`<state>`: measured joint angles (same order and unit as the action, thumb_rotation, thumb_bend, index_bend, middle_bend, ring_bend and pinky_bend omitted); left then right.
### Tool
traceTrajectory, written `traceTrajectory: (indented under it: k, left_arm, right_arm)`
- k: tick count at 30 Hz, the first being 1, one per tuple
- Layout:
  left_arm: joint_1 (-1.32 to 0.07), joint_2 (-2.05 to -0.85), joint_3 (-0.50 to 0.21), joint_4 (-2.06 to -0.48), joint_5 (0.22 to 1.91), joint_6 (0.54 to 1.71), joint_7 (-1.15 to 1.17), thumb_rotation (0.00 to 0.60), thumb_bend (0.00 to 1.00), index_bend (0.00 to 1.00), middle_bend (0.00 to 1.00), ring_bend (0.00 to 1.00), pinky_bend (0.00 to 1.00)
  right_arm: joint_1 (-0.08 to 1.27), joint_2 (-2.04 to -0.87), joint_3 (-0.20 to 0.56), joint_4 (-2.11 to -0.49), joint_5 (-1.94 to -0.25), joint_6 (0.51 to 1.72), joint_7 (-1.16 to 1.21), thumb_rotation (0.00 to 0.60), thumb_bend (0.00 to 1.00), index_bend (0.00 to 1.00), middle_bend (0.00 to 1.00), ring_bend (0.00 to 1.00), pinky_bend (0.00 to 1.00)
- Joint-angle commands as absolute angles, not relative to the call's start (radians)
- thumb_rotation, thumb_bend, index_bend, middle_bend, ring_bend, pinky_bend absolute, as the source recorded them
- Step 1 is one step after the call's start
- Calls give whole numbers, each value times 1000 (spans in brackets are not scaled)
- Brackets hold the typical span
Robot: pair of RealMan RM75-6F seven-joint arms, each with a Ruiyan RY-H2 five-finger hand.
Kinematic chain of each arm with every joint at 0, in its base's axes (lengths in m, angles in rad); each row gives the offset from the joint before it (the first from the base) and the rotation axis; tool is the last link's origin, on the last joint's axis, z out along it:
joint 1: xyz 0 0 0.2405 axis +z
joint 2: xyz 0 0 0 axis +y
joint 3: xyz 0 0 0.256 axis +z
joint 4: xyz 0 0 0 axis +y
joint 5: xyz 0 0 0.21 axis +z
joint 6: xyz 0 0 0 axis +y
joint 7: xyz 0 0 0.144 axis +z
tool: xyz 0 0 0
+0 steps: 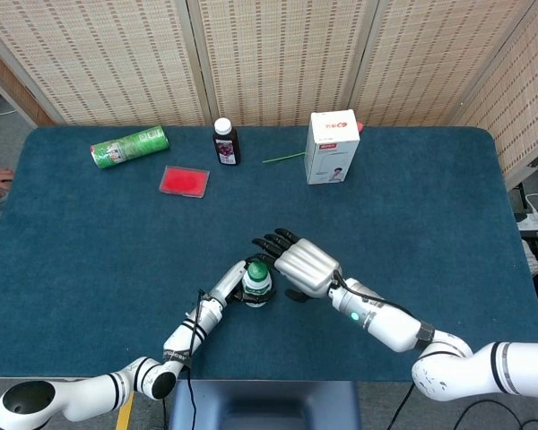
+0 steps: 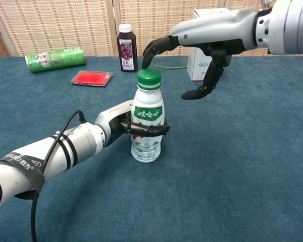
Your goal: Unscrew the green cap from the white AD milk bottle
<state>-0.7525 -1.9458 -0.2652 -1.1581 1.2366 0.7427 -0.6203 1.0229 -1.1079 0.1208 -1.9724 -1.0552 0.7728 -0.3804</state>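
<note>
The white AD milk bottle [image 2: 148, 130] stands upright on the blue table, its green cap [image 2: 149, 76] [image 1: 256, 269] still on the neck. My left hand [image 2: 125, 123] [image 1: 234, 280] grips the bottle around its green-labelled waist. My right hand [image 2: 192, 50] [image 1: 302, 264] hovers open just above and to the right of the cap, fingers spread and curved downward. Its fingertips [image 2: 147, 52] hang close above the cap without touching it.
At the table's far side lie a green can [image 1: 129, 146] on its side, a red flat case [image 1: 184, 181], a dark bottle with a white cap [image 1: 225, 141], a thin green straw [image 1: 282, 158] and a white carton [image 1: 332, 146].
</note>
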Motion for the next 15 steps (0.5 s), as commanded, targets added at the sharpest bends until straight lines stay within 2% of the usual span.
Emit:
traceTrajectory:
  k: [1, 9, 15]
  left_arm:
    - [-753, -1946, -265, -1159, 1235, 741, -618, 600, 814, 619, 769, 313, 56]
    - [-752, -1941, -268, -1159, 1232, 736, -619, 600, 814, 619, 769, 313, 56]
    - [-749, -1939, -268, -1159, 1232, 737, -621, 600, 812, 619, 769, 312, 57]
  right_arm:
    - [1031, -1113, 125, -1980, -1046, 772, -391, 600, 243, 157, 0, 0, 0]
    - [1038, -1122, 127, -2002, -1069, 771, -389, 600, 243, 157, 0, 0, 0]
    - [1013, -1131, 140, -1981, -1085, 840, -389, 600, 243, 158, 0, 0, 0]
